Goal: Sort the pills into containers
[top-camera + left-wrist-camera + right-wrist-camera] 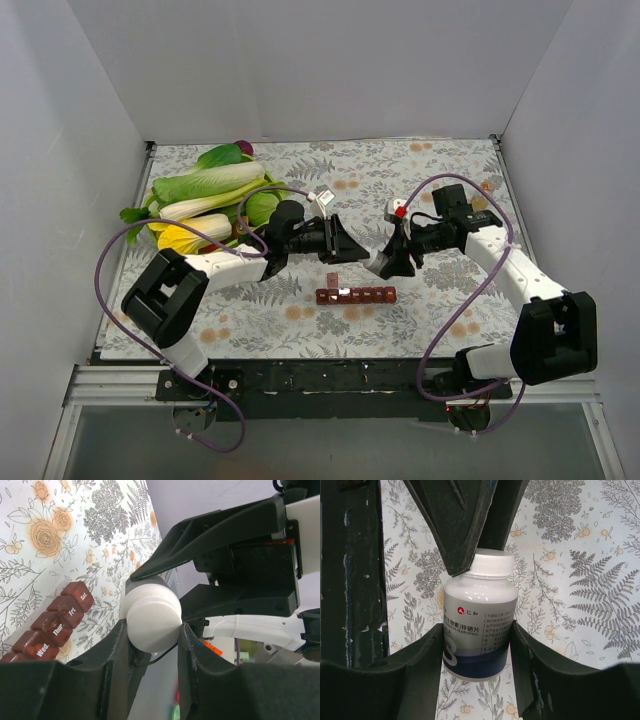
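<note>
The strip [355, 295] was found on the tabletop [450, 180] toward the near edge, midway between its sides. Pills, it was judged, could be spilled past it if the cap [152, 620] were pulled off while the bottle [479, 625] was held sideways in the air. The strip was dark red-brown, its lids [61, 630] marked with white day names, one lid raised. The bottle was gripped by the right gripper [476, 637], the cap clamped by the left gripper [153, 630].
</note>
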Robot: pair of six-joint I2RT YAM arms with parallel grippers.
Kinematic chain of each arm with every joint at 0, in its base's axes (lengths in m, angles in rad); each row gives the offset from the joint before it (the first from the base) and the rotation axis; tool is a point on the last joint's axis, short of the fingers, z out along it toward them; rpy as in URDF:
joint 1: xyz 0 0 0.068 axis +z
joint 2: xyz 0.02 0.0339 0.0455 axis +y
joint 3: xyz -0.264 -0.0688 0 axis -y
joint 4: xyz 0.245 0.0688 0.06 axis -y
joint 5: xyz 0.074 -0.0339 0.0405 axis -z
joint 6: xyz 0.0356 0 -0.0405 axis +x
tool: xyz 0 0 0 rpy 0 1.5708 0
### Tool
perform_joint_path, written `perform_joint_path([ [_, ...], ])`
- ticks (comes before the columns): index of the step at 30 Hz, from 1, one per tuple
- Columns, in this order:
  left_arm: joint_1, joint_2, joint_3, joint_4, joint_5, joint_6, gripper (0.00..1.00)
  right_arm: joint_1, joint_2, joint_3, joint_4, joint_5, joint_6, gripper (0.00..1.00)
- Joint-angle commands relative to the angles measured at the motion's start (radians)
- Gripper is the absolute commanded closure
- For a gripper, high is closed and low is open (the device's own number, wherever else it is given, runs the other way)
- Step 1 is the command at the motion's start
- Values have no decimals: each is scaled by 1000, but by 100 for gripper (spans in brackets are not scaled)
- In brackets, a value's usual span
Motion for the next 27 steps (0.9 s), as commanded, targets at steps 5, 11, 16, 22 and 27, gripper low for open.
perform_joint_path([
  [5, -13, -39, 13, 83, 79, -36, 100, 40, -72, -6, 84, 62, 20, 47],
  [11, -13, -106, 4, 109, 26, -43, 100, 61, -125, -15, 89, 41, -14, 9],
  [16, -13, -136, 2, 109, -23, -55, 100, 100, -129, -5, 172, 105, 102, 6],
  [22, -13, -191, -10, 44, -117, -44, 100, 120, -158, -18, 251, 208, 196, 14],
  [27, -13, -217, -6, -15, -184, -21, 100, 126, -187, -15, 290, 225, 253, 26],
])
